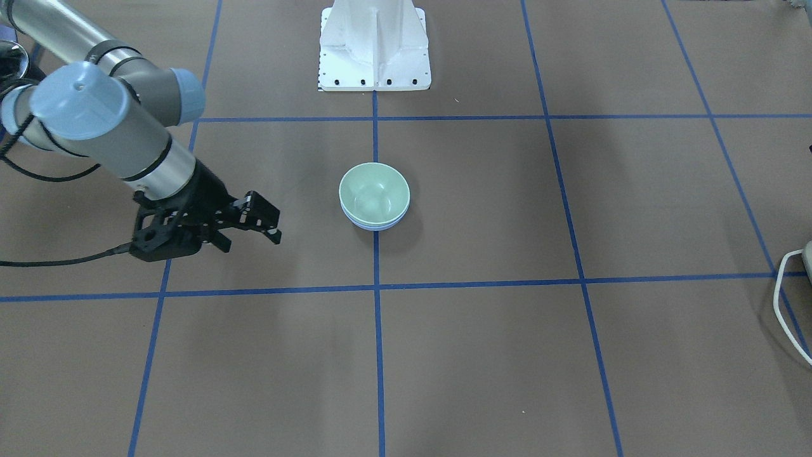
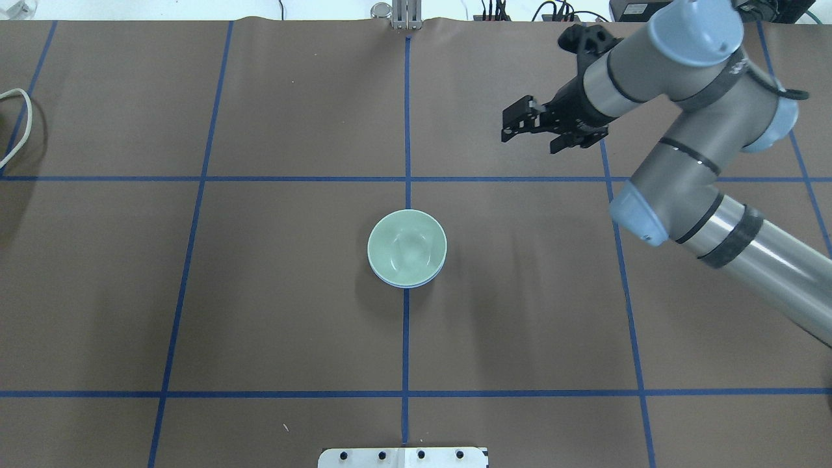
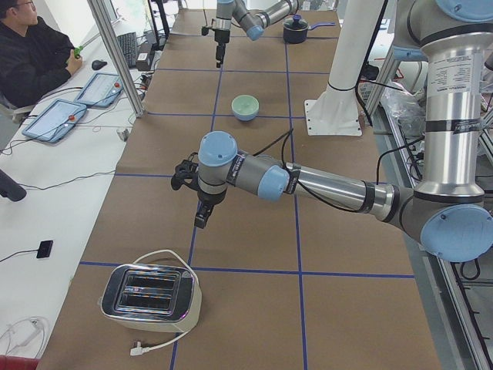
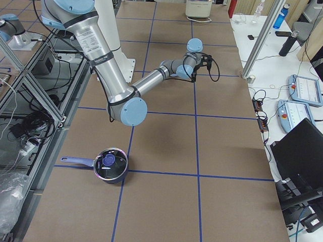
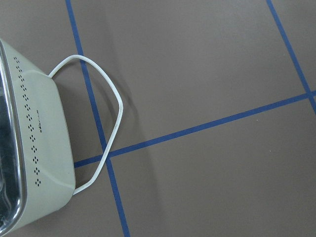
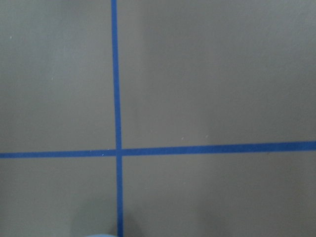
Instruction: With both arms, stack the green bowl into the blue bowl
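Note:
The green bowl (image 1: 373, 190) sits nested inside the blue bowl (image 1: 374, 226) at the table's centre, on the middle tape line. Only the blue bowl's rim shows below it. Both also show in the overhead view, green bowl (image 2: 406, 247) and blue bowl (image 2: 407, 285). My right gripper (image 1: 250, 243) is open and empty. It hovers well off to the side of the bowls, as the overhead view (image 2: 530, 140) also shows. My left gripper (image 3: 202, 216) shows only in the exterior left view, near the toaster, and it is open.
A toaster (image 3: 150, 297) with a white cord (image 5: 106, 148) stands at the table's left end. A dark pot with a lid (image 4: 108, 165) stands at the right end. The white pedestal (image 1: 374, 51) is behind the bowls. An operator (image 3: 31, 54) sits beside the table.

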{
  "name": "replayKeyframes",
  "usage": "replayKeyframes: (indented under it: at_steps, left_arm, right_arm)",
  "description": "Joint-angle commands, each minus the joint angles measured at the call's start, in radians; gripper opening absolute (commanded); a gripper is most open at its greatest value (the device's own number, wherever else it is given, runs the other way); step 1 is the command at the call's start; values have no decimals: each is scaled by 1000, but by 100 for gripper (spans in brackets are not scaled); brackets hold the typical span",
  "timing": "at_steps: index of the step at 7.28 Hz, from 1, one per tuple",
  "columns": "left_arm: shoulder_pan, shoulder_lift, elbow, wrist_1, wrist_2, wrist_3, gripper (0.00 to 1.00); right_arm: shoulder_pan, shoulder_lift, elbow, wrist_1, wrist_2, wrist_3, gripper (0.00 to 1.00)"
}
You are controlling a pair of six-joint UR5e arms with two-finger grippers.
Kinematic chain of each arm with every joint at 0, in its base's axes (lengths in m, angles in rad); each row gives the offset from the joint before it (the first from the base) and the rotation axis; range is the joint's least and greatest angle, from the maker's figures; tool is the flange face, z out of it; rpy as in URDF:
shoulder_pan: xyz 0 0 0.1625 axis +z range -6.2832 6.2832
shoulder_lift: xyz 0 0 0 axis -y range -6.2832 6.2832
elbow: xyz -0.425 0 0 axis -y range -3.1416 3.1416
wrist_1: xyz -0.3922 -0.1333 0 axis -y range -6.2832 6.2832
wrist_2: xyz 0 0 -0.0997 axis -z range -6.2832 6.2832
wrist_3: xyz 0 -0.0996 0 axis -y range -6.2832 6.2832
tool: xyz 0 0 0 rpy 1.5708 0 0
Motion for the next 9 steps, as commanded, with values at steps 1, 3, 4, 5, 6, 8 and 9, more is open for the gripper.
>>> replayKeyframes:
  at_steps: [1,3,4,5,6,8,9]
  left_arm:
    - [-10,3,1,-2,-1,2,98]
    - [-30,14,11,0,-1,14,98]
    - [-50,14,34,6,-1,70,98]
    - [-57,12,42,3,-1,78,98]
    - [-57,14,44,7,-1,83,98]
    - [-65,15,51,12,-16,81,98]
    - [-74,14,73,4,-56,81,98]
  right_arm:
    - [174,-87,-7,-90,48,-247,100]
    - [310,-186,-37,-118,70,-503,100]
    - [384,-190,-113,-116,135,-609,100]
    - [438,-216,-154,-118,159,-724,100]
    - [476,-243,-175,-124,160,-807,100]
    - [516,-300,-166,-202,160,-926,100]
    - [550,-299,-154,-280,162,-981,100]
